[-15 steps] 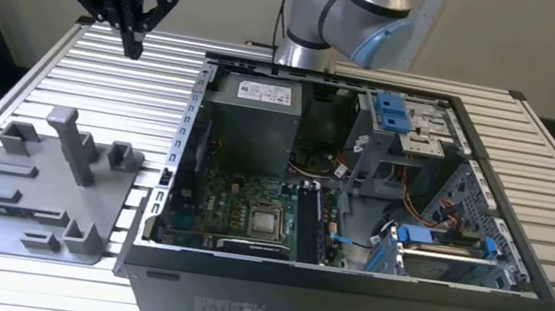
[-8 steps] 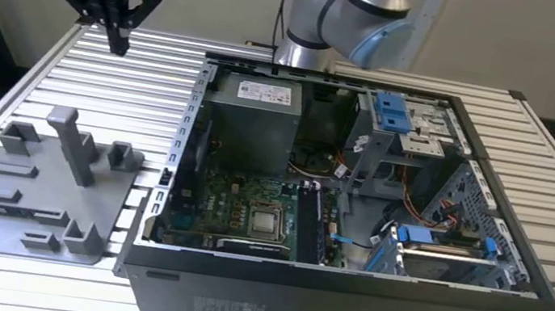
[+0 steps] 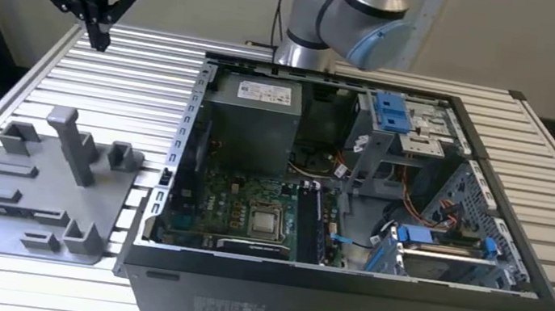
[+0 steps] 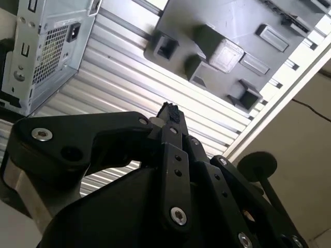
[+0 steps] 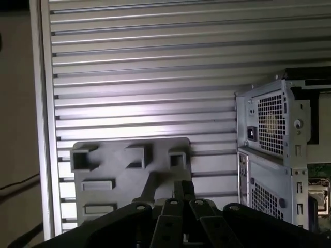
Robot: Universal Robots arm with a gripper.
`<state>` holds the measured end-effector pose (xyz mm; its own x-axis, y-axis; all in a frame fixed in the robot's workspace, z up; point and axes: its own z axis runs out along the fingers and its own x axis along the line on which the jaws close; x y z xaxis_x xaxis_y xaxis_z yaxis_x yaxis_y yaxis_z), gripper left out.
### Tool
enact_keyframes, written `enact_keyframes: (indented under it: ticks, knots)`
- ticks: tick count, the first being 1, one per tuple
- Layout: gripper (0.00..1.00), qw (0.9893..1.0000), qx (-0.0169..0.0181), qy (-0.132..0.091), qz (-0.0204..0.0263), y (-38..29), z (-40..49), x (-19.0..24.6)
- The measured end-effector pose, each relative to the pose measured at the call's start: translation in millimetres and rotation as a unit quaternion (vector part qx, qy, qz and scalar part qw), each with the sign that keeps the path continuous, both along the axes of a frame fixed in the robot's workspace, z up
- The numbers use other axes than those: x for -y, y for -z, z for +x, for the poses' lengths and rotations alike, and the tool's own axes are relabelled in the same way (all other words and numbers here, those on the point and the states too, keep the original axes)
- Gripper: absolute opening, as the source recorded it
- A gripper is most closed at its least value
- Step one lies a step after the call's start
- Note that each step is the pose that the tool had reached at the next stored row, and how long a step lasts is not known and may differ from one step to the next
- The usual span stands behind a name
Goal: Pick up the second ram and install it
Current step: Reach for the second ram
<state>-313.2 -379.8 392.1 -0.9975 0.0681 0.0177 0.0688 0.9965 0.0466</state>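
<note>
My gripper (image 3: 98,39) hangs high over the back of the table at the exterior view's left, fingers pointing down and pressed together with nothing visible between them. In both wrist views the fingertips (image 4: 169,110) (image 5: 180,187) meet in a closed point near the grey holder plate (image 3: 32,203) (image 4: 222,31) (image 5: 129,170). A thin dark strip (image 3: 14,209) runs along the plate's long front slot; I cannot tell whether that is the second ram. Inside the open computer case (image 3: 345,295), a slim dark stick (image 3: 303,224) stands beside the square silver processor (image 3: 266,222).
The case takes up the middle and the exterior view's right of the ribbed metal table (image 3: 136,78). Its rear panel (image 5: 274,134) (image 4: 46,46) shows in both wrist views. Upright grey blocks (image 3: 73,143) rise from the holder plate. The arm's base (image 3: 346,18) stands behind the case.
</note>
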Motion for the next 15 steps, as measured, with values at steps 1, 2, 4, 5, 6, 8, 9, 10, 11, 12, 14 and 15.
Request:
enact_keyframes:
  ticks: [1, 2, 4, 5, 6, 8, 9, 10, 11, 12, 14, 15]
  knots:
    - [0.11, 1.0000, -0.0005, 0.000, 0.0000, 0.0, -3.7, -0.6]
    - [0.11, 1.0000, -0.0009, 0.000, 0.0000, 0.0, -7.5, -1.1]
    - [0.11, 1.0000, -0.0013, 0.000, 0.0000, 0.1, -16.2, -2.4]
    - [0.11, 1.0000, -0.0015, 0.000, 0.0000, 0.1, -20.3, -3.0]
    - [0.11, 1.0000, -0.0017, 0.000, 0.0000, 0.1, -24.6, -3.6]
    - [0.11, 1.0000, -0.0019, 0.000, 0.0000, 0.1, -33.7, -4.9]
    - [0.11, 1.0000, -0.0018, 0.000, 0.0000, 0.2, -38.2, -5.6]
    - [0.11, 1.0000, -0.0018, 0.000, 0.0000, 0.3, -42.7, -6.3]
    - [0.11, 1.0000, -0.0019, 0.000, 0.0000, 0.3, -47.2, -7.0]
    - [0.11, 1.0000, -0.0019, 0.000, 0.0000, 0.3, -51.7, -7.7]
    - [0.11, 1.0000, -0.0019, 0.000, 0.0000, 0.4, -60.8, -9.1]
    - [0.11, 1.0000, -0.0020, 0.000, 0.0000, 0.4, -65.6, -9.9]
